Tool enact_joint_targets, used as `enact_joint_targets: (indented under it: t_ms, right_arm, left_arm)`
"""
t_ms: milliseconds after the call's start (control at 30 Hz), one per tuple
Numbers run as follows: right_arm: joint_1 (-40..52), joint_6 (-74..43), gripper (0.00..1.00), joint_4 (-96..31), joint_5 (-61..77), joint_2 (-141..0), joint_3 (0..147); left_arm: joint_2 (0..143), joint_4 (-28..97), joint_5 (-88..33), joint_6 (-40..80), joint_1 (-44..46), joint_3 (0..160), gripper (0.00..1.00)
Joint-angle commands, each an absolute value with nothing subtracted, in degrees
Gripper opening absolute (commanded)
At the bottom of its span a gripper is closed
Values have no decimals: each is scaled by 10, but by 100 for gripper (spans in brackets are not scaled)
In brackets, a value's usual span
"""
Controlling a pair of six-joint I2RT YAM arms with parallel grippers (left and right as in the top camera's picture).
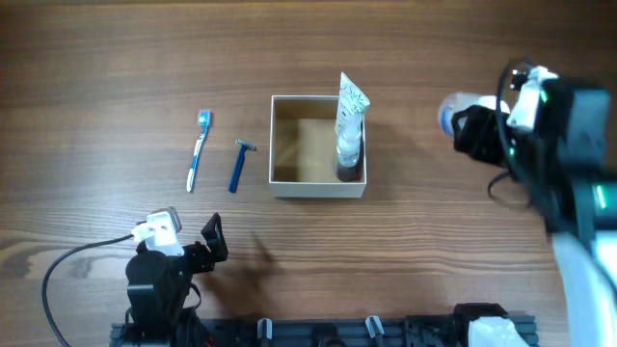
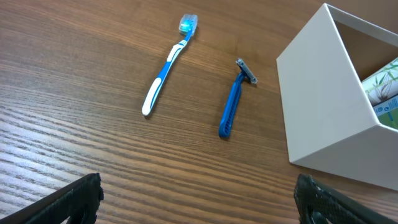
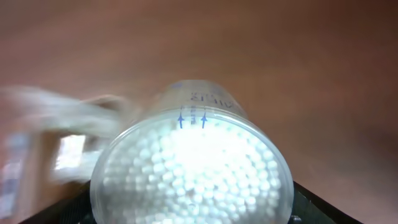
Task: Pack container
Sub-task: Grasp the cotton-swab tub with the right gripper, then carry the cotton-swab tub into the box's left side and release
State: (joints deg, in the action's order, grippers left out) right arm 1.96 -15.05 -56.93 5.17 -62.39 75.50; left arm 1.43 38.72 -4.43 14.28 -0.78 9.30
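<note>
The container (image 1: 281, 143), a square shallow box with white walls and a tan inside, sits mid-table; its corner shows in the left wrist view (image 2: 323, 118). A green-patterned tube (image 1: 350, 130) leans inside at its right wall. A blue toothbrush (image 1: 198, 149) (image 2: 166, 67) and a blue razor (image 1: 238, 165) (image 2: 235, 99) lie left of the box. My right gripper (image 1: 472, 120) is shut on a clear round jar of cotton swabs (image 3: 193, 171) (image 1: 453, 111), held above the table right of the box. My left gripper (image 2: 199, 199) is open and empty near the front edge.
A cable (image 1: 77, 255) runs from the left wrist camera over the table's front left. The blurred box shows at the left of the right wrist view (image 3: 56, 146). Bare wood lies between the box and the right arm.
</note>
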Motion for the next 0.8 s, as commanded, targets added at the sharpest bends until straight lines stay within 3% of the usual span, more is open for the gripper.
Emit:
enact_joint_targets:
  t_ms: [0, 200, 433, 767]
  right_arm:
    - [89, -135, 62, -540, 117, -542, 767]
    - [216, -137, 62, -501, 161, -526, 766]
    - [351, -109, 62, -433, 115, -671, 766]
    - [386, -87, 63, -299, -22, -910, 767]
  left_arm:
    - [9, 386, -49, 142, -5, 92, 100]
    - [9, 386, -49, 142, -5, 92, 100]
    - [9, 386, -49, 142, -5, 92, 100]
    - [9, 386, -49, 142, -5, 92, 100]
